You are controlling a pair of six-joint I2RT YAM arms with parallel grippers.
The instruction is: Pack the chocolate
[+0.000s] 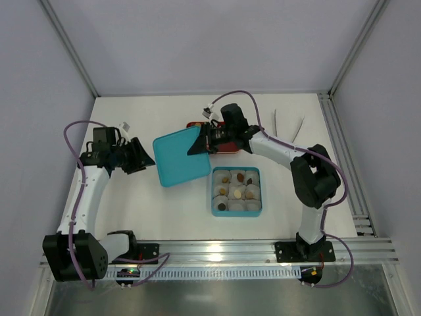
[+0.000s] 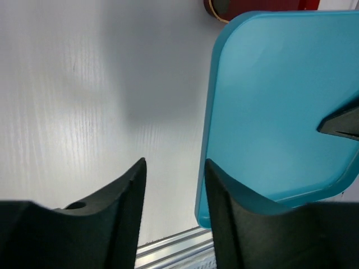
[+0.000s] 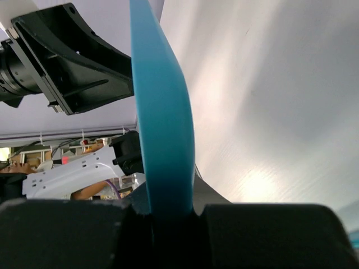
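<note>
A teal box [image 1: 214, 191] on the table holds white paper cups with several small brown and tan chocolate pieces [image 1: 241, 178] in them. My right gripper [image 1: 200, 145] is shut on the right edge of the teal lid [image 1: 179, 155] and holds it above the table, left of the box. In the right wrist view the lid [image 3: 162, 112] stands edge-on between the jaws. My left gripper [image 1: 146, 158] is open and empty at the lid's left edge; in the left wrist view the lid [image 2: 275, 106] lies just right of the right finger [image 2: 224, 207].
A red tray [image 1: 227, 147] lies behind the lid, mostly hidden by my right gripper; its corner shows in the left wrist view [image 2: 252, 5]. Two white strips [image 1: 288, 126] lie at the far right of the table. An aluminium rail [image 1: 263, 249] runs along the near edge.
</note>
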